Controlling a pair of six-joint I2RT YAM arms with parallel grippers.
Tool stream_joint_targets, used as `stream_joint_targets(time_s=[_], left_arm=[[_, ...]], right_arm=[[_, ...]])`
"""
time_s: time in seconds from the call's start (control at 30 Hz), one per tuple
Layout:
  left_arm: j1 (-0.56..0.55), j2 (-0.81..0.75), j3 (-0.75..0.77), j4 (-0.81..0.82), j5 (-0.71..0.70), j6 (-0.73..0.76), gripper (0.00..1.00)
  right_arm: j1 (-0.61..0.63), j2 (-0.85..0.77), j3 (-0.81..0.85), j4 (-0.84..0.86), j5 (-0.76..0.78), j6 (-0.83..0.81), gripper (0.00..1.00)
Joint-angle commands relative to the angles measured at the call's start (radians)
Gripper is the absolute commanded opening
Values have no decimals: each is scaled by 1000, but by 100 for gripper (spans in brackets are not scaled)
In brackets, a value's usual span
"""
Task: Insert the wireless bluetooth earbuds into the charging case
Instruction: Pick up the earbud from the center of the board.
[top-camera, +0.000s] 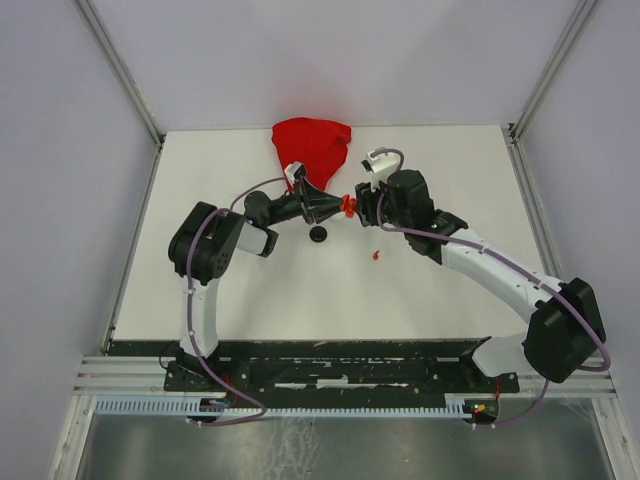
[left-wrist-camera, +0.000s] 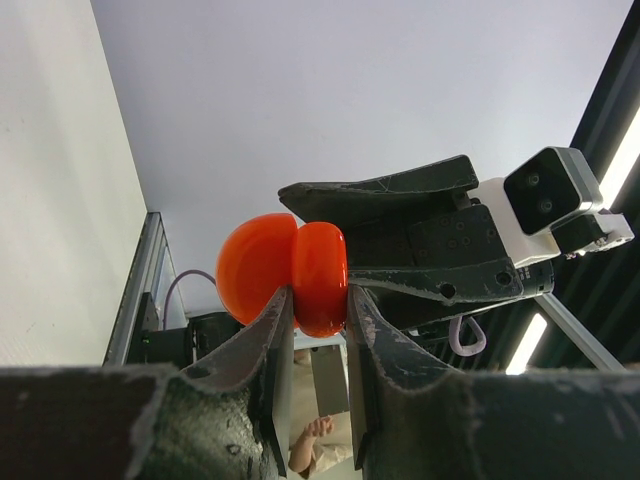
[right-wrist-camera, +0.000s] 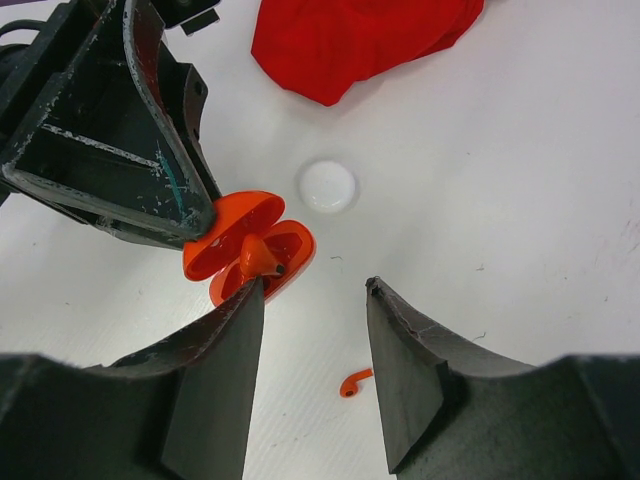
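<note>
My left gripper (left-wrist-camera: 320, 303) is shut on the rim of a red charging case (left-wrist-camera: 322, 272), held up off the table with its lid (left-wrist-camera: 255, 266) hinged open. In the right wrist view the open case (right-wrist-camera: 284, 262) has one red earbud (right-wrist-camera: 256, 257) standing in its well, right at the tip of my right gripper's left finger (right-wrist-camera: 232, 330). My right gripper (right-wrist-camera: 313, 288) is open, with nothing between its fingers. A second red earbud (right-wrist-camera: 353, 381) lies loose on the white table below. From above, both grippers (top-camera: 335, 208) (top-camera: 366, 207) meet at the case (top-camera: 348, 206).
A red cloth (top-camera: 312, 146) lies bunched at the back of the table. A white round case (right-wrist-camera: 327, 186) sits on the table under the grippers. A black round case (top-camera: 318, 234) lies just in front of the left gripper. The loose earbud (top-camera: 376, 256) lies in front of the right gripper.
</note>
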Motion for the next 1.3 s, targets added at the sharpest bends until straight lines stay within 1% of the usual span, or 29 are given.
stream_joint_targets(time_s=[0.0, 0.6, 0.7, 0.83, 0.93, 1.07, 1.27], left_arm=[[-2, -53, -8, 123, 16, 36, 3], [-3, -48, -13, 124, 17, 39, 3], [-1, -43, -11, 124, 9, 37, 3], [13, -14, -3, 124, -18, 37, 3], [28, 17, -2, 135, -43, 31, 3], [42, 40, -14, 159, -63, 19, 3], [48, 20, -63, 193, -70, 15, 3]], right_arm=[[-2, 4, 39, 25, 14, 4, 54], [-2, 25, 61, 27, 8, 8, 54], [-2, 4, 52, 33, 23, 11, 54], [-3, -66, 20, 50, 50, 10, 54], [-1, -109, 12, 11, 69, 7, 54], [-2, -125, 19, -91, 115, 17, 54], [-2, -26, 52, -292, 174, 79, 54]])
